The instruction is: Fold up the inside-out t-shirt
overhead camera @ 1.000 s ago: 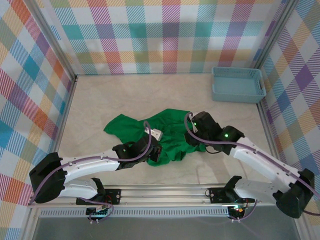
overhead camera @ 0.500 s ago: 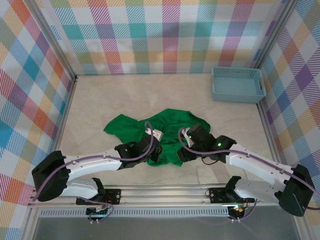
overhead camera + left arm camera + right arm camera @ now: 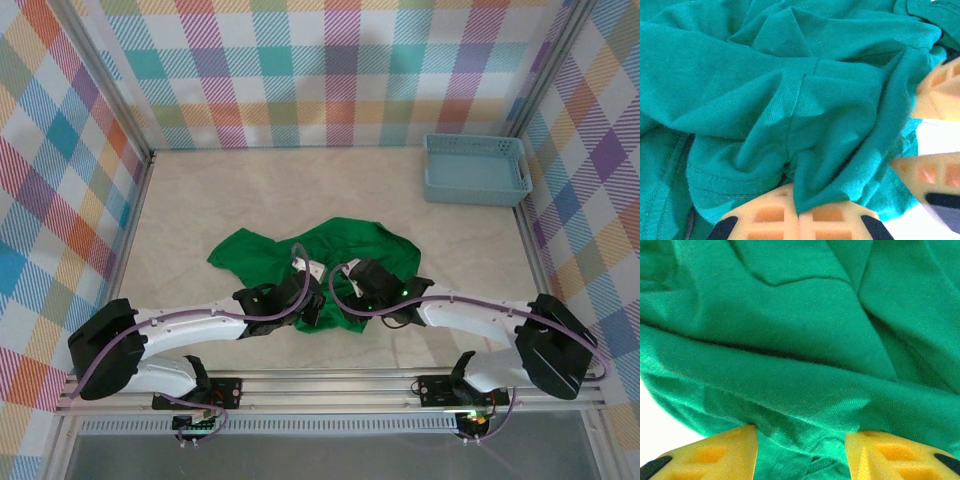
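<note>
We see a plain bright green t-shirt (image 3: 250, 255), light blue basket (image 3: 475, 191), multicolour plaid walls (image 3: 330, 70), beige marbled tabletop (image 3: 250, 190); right tool (image 3: 801, 436) yellow-orange, left tool (image 3: 799, 215) paler orange-cream.

A light blue rectangular basket (image 3: 476, 168) stands upright, open side up, in the far right corner of the table (image 3: 250, 190), close to the right wall and just in front of the back wall. The table surface is pale beige with a faint marbled pattern. Multicoloured plaid walls (image 3: 340, 70) enclose it at the back, left and right. An aluminium rail (image 3: 330, 385) runs along the near edge.
</note>
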Robot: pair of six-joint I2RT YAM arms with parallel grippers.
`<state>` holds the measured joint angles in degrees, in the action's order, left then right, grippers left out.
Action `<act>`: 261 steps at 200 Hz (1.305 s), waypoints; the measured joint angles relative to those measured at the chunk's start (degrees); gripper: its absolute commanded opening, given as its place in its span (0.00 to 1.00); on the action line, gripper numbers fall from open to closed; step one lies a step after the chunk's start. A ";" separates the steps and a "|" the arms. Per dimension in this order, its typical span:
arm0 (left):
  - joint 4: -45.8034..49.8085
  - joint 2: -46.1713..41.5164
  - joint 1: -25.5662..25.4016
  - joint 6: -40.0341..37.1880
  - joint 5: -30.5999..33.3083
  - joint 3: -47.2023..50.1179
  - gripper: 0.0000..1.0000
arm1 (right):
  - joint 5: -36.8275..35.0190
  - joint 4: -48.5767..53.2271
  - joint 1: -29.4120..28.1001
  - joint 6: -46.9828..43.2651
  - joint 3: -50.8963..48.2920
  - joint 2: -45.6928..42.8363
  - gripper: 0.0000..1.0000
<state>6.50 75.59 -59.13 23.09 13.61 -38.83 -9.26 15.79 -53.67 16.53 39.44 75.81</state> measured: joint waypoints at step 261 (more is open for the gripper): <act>19.98 -9.60 27.65 10.05 4.92 -2.29 0.79 | -24.11 30.08 10.32 18.40 1.18 -31.12 0.00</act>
<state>26.48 66.00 -31.48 33.15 18.52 -41.12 -33.36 45.87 -43.35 34.94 40.62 44.69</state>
